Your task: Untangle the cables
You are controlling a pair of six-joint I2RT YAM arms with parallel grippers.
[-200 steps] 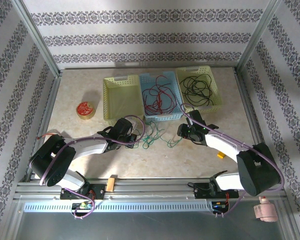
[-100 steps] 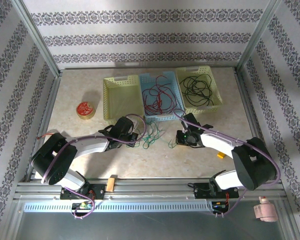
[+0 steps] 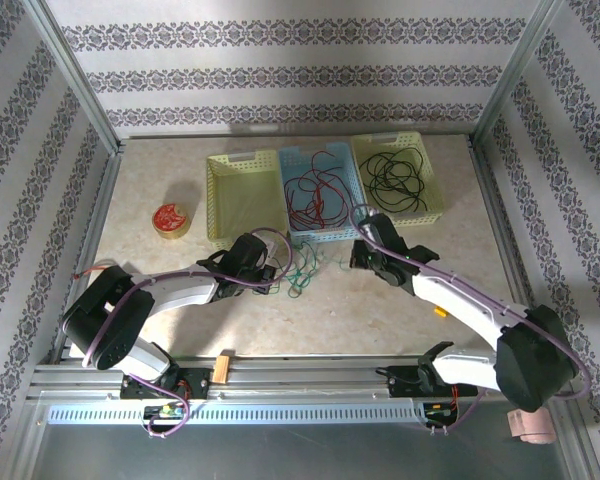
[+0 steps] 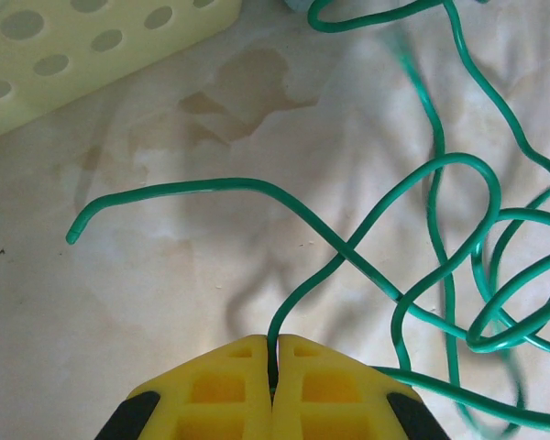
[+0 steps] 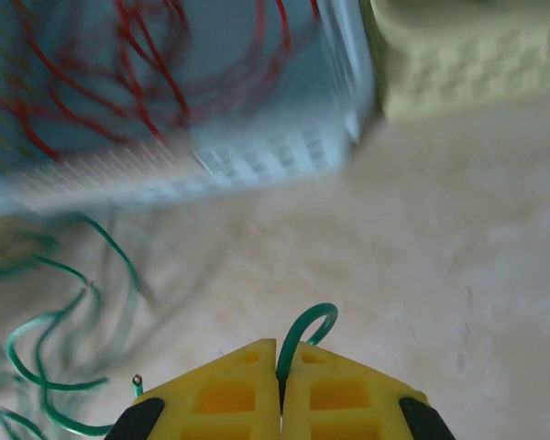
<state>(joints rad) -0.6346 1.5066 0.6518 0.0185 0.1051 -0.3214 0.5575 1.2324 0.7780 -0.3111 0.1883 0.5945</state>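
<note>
I see my left gripper [image 4: 273,356] clenched on a strand of the green cable [image 4: 385,211], which sprawls in loose loops on the table [image 4: 165,302] just in front of the blue basket [image 3: 325,237]. My right gripper [image 5: 280,362] pinches another green loop, jaws tight together. The blue basket holds red cables [image 3: 315,195] and the pale green basket [image 3: 405,218] beside it holds black cables [image 3: 395,180].

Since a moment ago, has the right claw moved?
Yes. The right claw has moved up the top view, nearer the blue basket, shut on a green cable.
</note>
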